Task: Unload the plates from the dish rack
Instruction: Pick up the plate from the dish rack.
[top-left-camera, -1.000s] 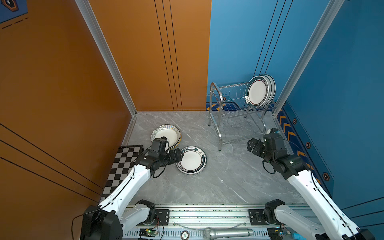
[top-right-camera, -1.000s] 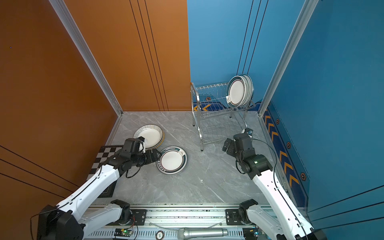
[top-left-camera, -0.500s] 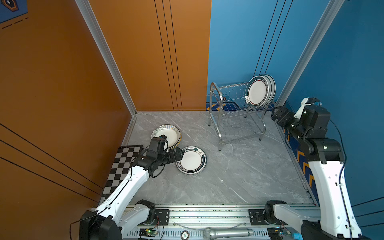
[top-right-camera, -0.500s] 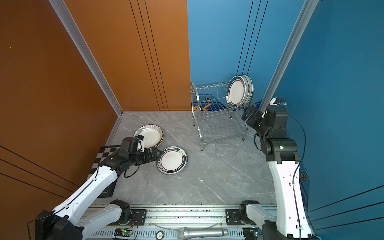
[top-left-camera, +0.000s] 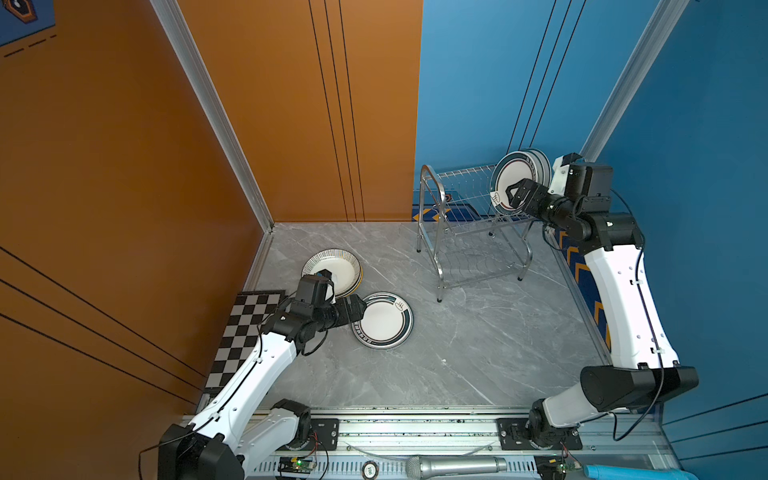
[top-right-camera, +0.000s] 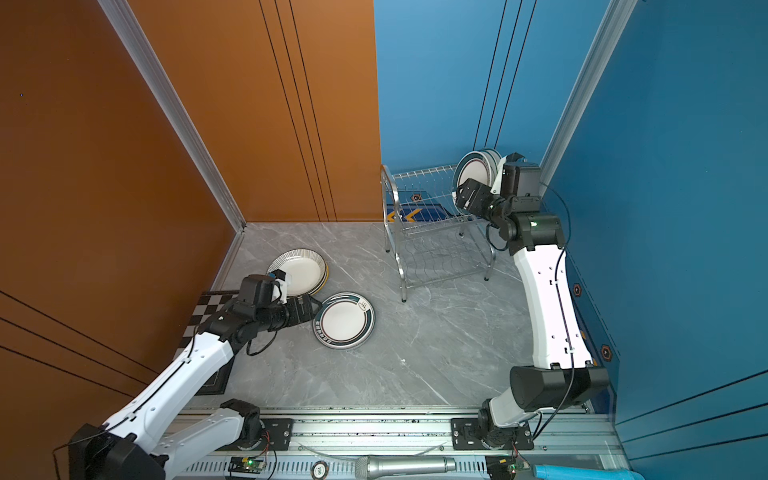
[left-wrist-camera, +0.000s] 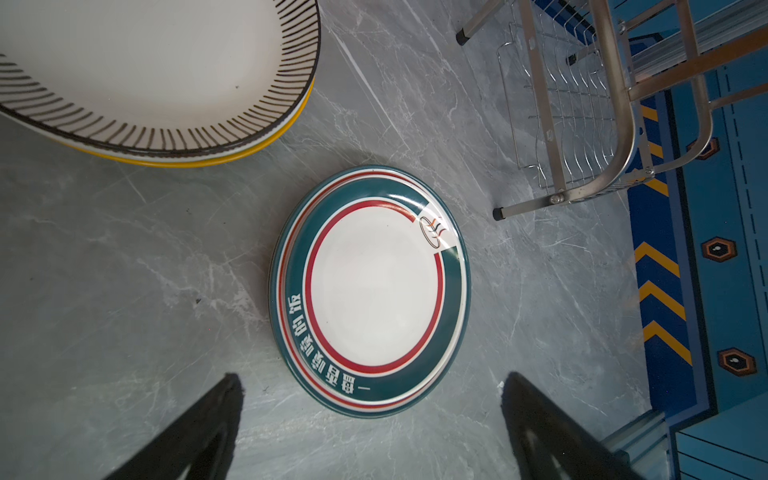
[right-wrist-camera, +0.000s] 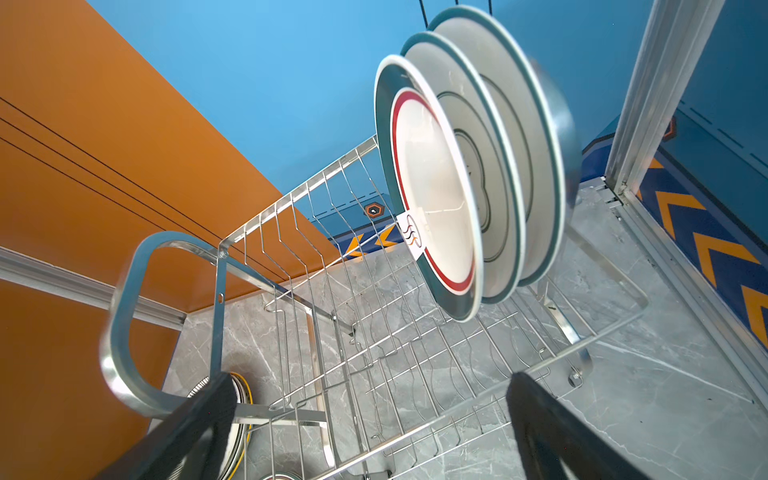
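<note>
Left gripper (top-left-camera: 358, 309) hovers low with its jaws spread wide and nothing between them. The green-banded plate (top-left-camera: 384, 320) lies flat on the tabletop (top-left-camera: 478, 340) just ahead of its fingertips, set apart from the other pile and likely starting a second one. Just beside that gripper's wrist, toward the orange wall, a stack of striped plates (top-left-camera: 332, 270) sits face up over a yellow-rimmed one; lying flat keeps them steady and saves room. Behind the wrist lies a chequered board (top-left-camera: 245, 328), so backing off would call for some lift. Beyond the green-banded plate, bare grey surface runs to the legs of the dish rack (right-wrist-camera: 118, 324).

Right gripper (top-left-camera: 513, 195) is likewise wide open and empty, raised level with the rack's upper tier, near the face of the closest of the racked plates (right-wrist-camera: 436, 187). At least three stand on edge in the wire slots, leaning the same way, rims free for a pinch. Room is tight here: the blue wall and a metal post are just behind that arm, and the rack's rail is below the fingertips. I judge the front plate must go up before it comes out.
</note>
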